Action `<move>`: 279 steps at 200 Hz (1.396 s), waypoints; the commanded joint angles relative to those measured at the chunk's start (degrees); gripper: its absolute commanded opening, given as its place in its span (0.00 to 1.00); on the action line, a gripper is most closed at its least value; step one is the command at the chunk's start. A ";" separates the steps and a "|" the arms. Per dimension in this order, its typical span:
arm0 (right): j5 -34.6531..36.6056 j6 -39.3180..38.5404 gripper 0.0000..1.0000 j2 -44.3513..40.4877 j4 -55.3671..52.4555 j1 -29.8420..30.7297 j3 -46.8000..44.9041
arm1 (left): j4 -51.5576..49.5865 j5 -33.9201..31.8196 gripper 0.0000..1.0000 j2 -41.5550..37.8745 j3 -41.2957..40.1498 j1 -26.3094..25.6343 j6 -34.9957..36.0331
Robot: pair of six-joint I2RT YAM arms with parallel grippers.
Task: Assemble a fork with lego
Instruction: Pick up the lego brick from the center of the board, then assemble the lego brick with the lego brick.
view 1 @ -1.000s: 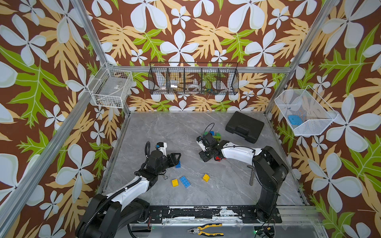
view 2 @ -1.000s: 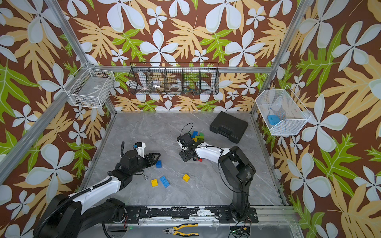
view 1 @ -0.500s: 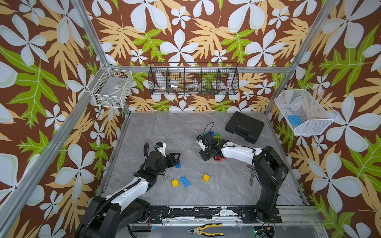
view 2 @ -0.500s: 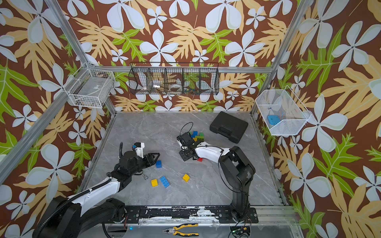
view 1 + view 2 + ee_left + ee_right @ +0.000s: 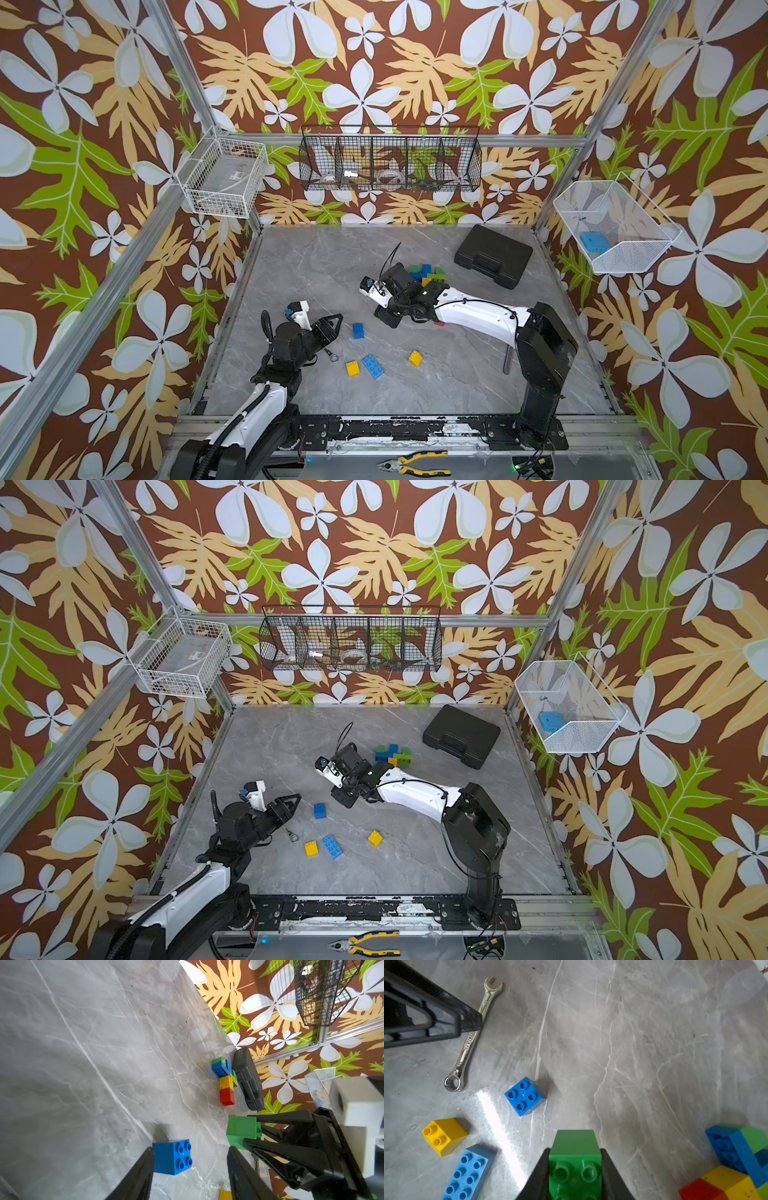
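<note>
Brick of green lego (image 5: 575,1155) sits clamped between the right fingers (image 5: 538,1178)

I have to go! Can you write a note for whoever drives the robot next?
Right gripper: shut on a green brick.
Left gripper: open, empty, pointing at the blue square brick.
Done: joined bricks in blue, green, yellow and red, beside the black case.
Left: fit the green brick; two yellow bricks and the long blue brick lie loose.
</note>
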 commanded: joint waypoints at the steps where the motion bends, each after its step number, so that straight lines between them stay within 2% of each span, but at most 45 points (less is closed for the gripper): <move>1: -2.62 -7.91 0.00 0.62 1.94 0.02 2.04 | 3.13 4.72 0.58 -0.88 -0.72 2.11 -1.60; 44: -7.64 -17.20 0.00 5.01 -1.34 0.23 10.22 | 6.90 9.20 0.58 -0.50 -2.81 5.69 -4.58; 86: -5.77 -22.98 0.00 15.00 -21.45 1.67 27.56 | 10.23 11.83 0.58 0.15 -4.13 7.74 -7.52; 105: -6.65 -23.04 0.00 15.55 -22.32 2.43 28.05 | 10.51 13.06 0.58 0.96 -4.04 8.97 -7.70; 131: -2.86 -25.80 0.00 18.49 -28.17 4.71 32.33 | 11.17 14.07 0.58 2.72 -3.61 9.67 -7.87; 193: -6.14 -30.77 0.00 20.76 -30.43 4.94 34.39 | 12.09 15.54 0.58 5.62 -3.52 9.73 -8.25; 279: -9.33 -32.41 0.00 26.85 -35.29 4.82 42.47 | 13.56 16.26 0.59 8.54 -3.34 9.74 -8.01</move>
